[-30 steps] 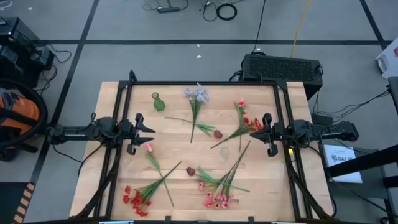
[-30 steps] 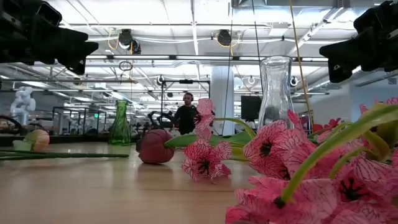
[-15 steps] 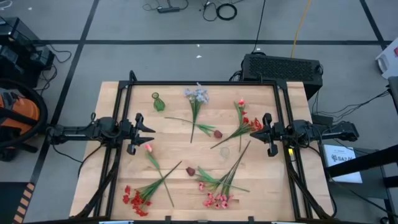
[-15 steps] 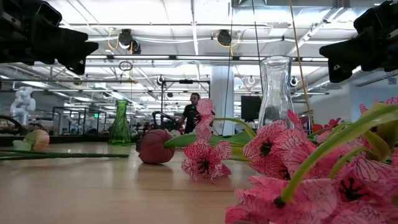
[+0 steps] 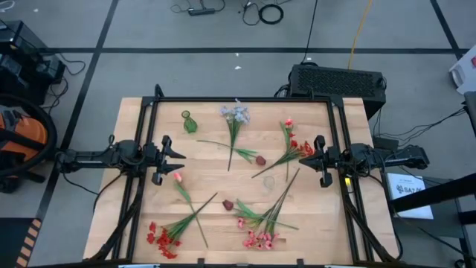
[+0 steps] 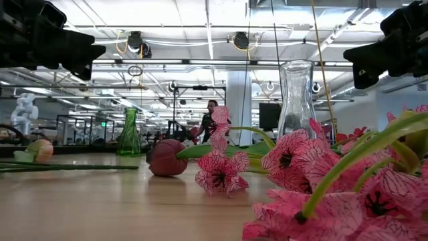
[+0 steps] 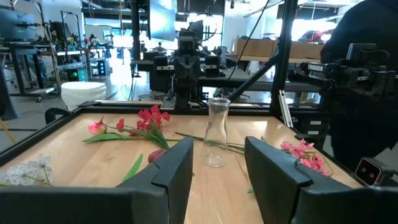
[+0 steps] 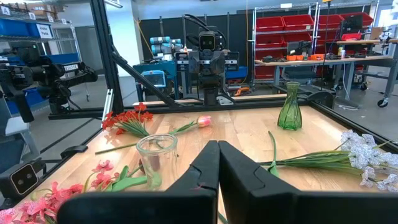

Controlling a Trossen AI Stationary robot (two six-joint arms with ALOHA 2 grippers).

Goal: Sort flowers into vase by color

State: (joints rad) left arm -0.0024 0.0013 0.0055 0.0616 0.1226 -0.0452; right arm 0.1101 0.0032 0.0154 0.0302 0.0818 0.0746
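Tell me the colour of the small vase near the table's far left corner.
Green glass vase, clearest in the right wrist view.

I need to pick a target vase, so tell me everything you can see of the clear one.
The clear vase looks like glass: a round body, a narrower neck and a flared open rim. It is empty and stands upright near the middle of the table, free of both grippers. In the high view only its faint round outline shows among green stems; whether any stem touches it cannot be told.

Flowers lie scattered across the desk; a green vase stands beside the pale spray.
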